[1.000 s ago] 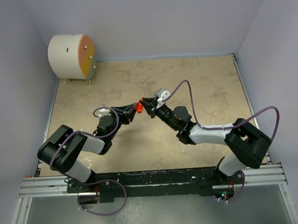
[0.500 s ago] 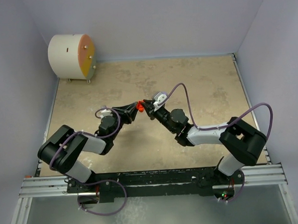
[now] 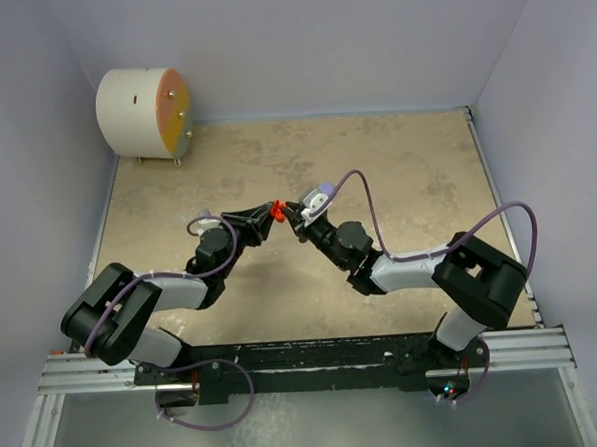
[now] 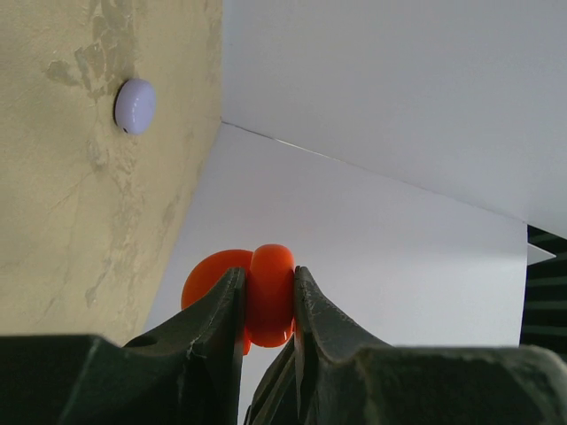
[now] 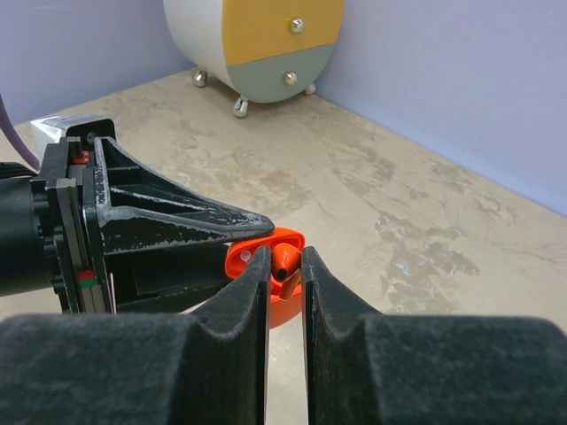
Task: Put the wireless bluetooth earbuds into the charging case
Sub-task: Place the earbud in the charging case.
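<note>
Setting: beige mottled table boxed in by pale walls at the back and both sides, with a metal rail along the near edge.

Item 1, red case: held off the table near its middle. My left gripper is clamped on it. The left wrist view shows the two fingers pressed on either side of the round body.

Item 2, red earbud: pinched between the fingers of my right gripper. It sits right at the open face of the red case, touching it or nearly so. Only the right wrist view shows it. From above, the spot where the right gripper meets the case reads as one red dot.

Item 3, lavender case: lying on the table, near its middle, a little behind and to the right of the red case. The left wrist view shows it, and so does the top view, beside the right gripper.

Item 4, round cabinet: in the far left corner, well apart from the red case. The right wrist view shows its yellow and grey face with small knobs.

Room: in the top view, table surface shows on every side of the red case. The back wall stands well beyond it and the side walls well to either side. My two arms close off the near side.
</note>
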Motion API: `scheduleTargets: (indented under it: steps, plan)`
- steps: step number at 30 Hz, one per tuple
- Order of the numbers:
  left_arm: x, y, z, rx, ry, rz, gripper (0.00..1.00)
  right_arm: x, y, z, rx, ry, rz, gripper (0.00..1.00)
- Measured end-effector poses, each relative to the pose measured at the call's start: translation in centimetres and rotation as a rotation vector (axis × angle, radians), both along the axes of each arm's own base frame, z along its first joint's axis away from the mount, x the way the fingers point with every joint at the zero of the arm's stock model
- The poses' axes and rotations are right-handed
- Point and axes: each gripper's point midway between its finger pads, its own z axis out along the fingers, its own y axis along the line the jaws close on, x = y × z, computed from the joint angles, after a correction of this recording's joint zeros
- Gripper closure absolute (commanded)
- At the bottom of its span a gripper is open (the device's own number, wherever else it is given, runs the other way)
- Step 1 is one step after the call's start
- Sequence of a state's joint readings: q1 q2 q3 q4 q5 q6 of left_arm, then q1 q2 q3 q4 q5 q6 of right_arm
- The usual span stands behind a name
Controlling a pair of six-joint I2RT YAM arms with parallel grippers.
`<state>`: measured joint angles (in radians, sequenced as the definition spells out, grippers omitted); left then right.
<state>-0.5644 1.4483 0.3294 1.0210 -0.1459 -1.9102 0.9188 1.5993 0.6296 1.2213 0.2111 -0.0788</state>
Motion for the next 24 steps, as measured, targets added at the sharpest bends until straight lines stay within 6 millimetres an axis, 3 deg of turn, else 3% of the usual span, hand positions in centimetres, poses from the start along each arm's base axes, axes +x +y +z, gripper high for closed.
scheduleTargets:
  steps: [24]
  plan:
    - [0.1,-0.7,-0.2,0.047,0.032,-0.017,1.00,0.0,0.1,-1.0,-0.030,0.003,-0.020,1.00]
